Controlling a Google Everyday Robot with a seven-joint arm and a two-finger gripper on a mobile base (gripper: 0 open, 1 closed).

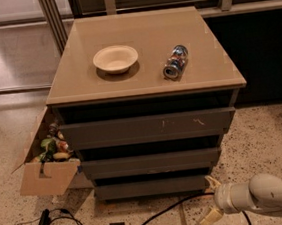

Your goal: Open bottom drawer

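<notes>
The cabinet has three dark grey flat-fronted drawers. The bottom drawer (151,187) is the lowest and narrowest front, just above the floor, and a dark gap shows between its front and the middle drawer (151,162). The top drawer (147,128) bears pale scratch marks. My gripper (210,200) is low at the right, just right of and below the bottom drawer's right end, near the floor. Its two cream fingers are spread apart and hold nothing. My white arm (270,197) comes in from the lower right.
On the tan cabinet top (78,86) sit a cream bowl (116,59) and a can lying on its side (175,62). An open cardboard box of items (48,162) stands at the cabinet's left. Black cables (157,216) run over the speckled floor in front.
</notes>
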